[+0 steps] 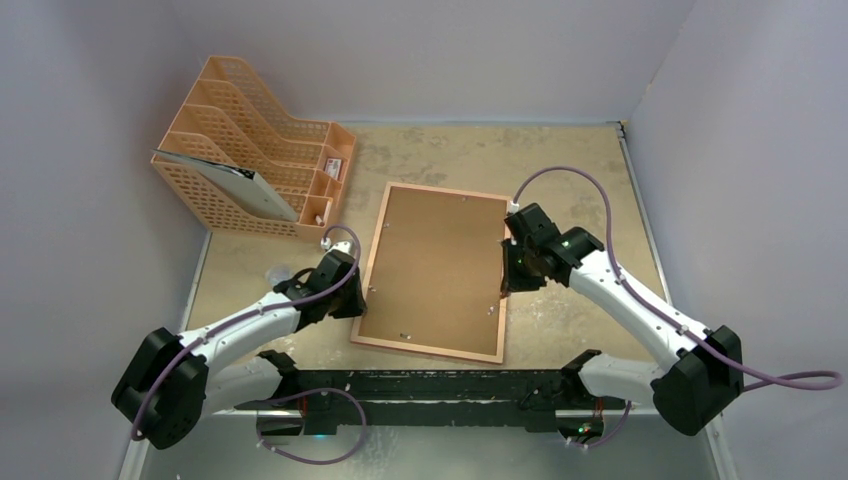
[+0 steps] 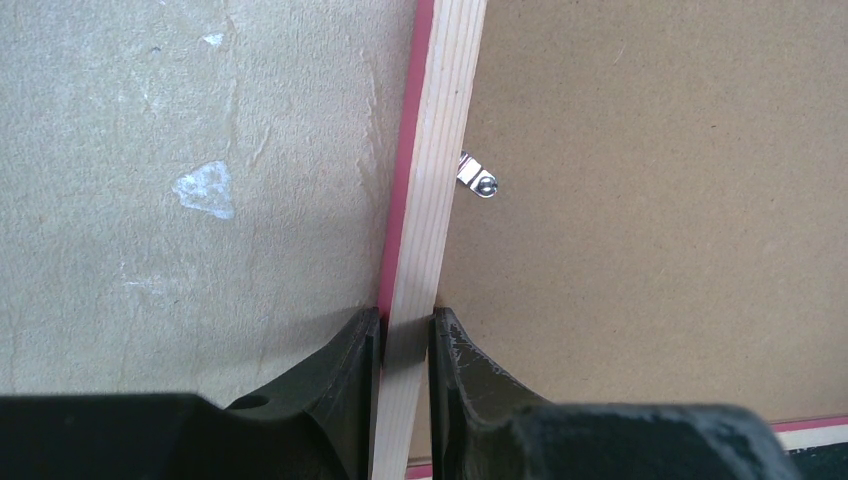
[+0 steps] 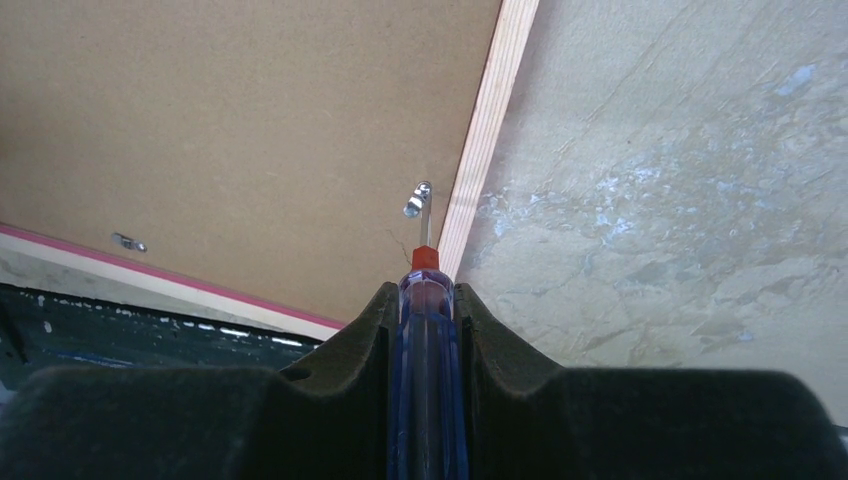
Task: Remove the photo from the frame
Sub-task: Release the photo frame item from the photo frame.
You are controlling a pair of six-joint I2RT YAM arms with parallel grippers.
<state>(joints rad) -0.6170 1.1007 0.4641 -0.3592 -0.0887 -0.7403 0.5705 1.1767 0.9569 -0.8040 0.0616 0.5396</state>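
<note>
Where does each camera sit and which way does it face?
Top: above and behind the left arm and right arm, looking down at the frame, back up, on the table.
Left wrist: looks along the left gripper, shut on the frame's edge.
Right wrist: looks along the right gripper, holding a screwdriver at a clip.
Shared: all show the frame's back.

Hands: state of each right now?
Left hand: closed on the frame edge.
Right hand: closed, holding a screwdriver.

Orange file rack (image 1: 205, 190); blue-handled screwdriver (image 3: 427, 390)
</note>
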